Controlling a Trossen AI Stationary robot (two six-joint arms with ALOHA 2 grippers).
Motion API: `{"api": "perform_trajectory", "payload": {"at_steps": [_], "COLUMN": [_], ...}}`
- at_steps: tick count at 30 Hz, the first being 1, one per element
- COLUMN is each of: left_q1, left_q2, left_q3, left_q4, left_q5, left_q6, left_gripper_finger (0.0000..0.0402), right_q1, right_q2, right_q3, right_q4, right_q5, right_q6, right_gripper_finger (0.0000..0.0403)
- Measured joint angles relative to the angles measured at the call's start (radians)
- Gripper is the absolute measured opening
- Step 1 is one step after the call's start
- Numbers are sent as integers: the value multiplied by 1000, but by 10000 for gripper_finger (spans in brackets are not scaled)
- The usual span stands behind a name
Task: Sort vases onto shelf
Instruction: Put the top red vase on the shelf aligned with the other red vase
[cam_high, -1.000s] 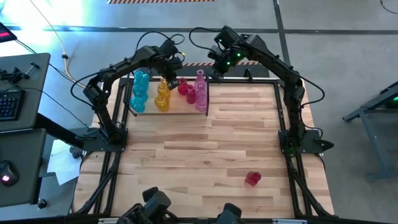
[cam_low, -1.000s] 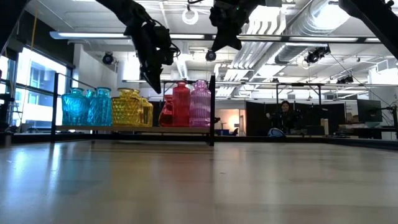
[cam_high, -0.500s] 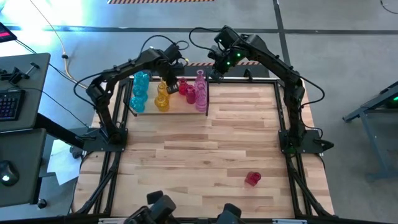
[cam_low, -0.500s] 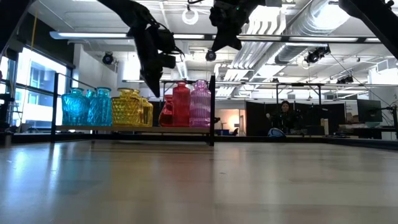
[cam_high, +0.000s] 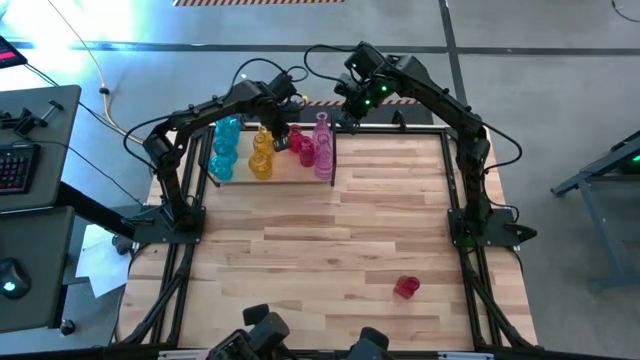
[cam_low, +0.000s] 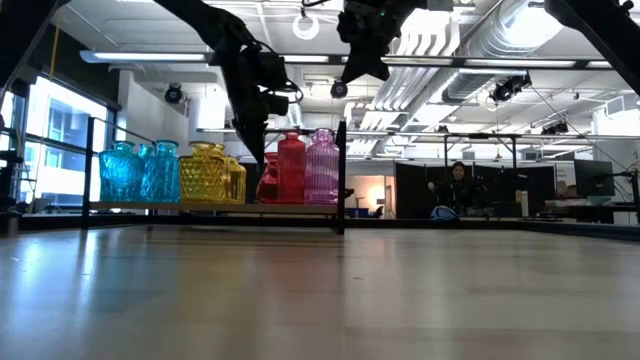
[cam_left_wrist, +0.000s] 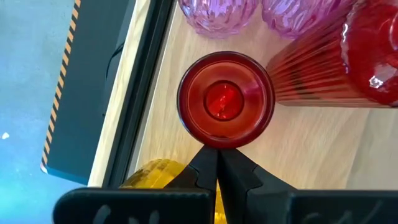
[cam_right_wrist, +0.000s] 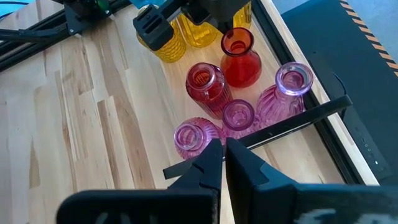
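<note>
One red vase (cam_left_wrist: 225, 101) is seen just ahead of the closed, empty left fingers (cam_left_wrist: 216, 163), on the shelf (cam_high: 290, 179) among pink vases (cam_right_wrist: 292, 84) and yellow vases (cam_high: 261, 158). Closed right fingers (cam_right_wrist: 223, 157) are held above the pink ones. Another red vase (cam_high: 405, 288) lies far off on the desk (cam_high: 330, 250). A person (cam_low: 456, 190) is seated beyond.

Grey concrete floor (cam_high: 560, 60) surrounds the butcher-block counter (cam_high: 330, 240). Overhead, silver ducts (cam_low: 470, 40) and strip lights (all lit); a bright window (cam_low: 45, 130) beside.
</note>
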Motion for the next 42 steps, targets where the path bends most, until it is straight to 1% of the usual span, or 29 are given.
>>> {"api": "perform_trajectory", "payload": {"at_steps": [11, 20, 28, 42], "left_q1": [-6, -18, -41, -42], "left_q2": [0, 0, 1, 2], "left_q3": [0, 0, 0, 0], "left_q4": [52, 57, 104, 96], "left_q5": [20, 41, 41, 27], "left_q6": [-8, -17, -18, -53], "left_gripper_finger": [0, 0, 0, 0], "right_q1": [0, 0, 0, 19], "right_q2": [0, 0, 0, 0], "right_q3": [0, 0, 0, 0], "right_q4": [0, 0, 0, 0], "right_q5": [0, 0, 0, 0], "right_q6": [-4, -1, -1, -11], "right_gripper_finger": [2, 2, 2, 2]}}
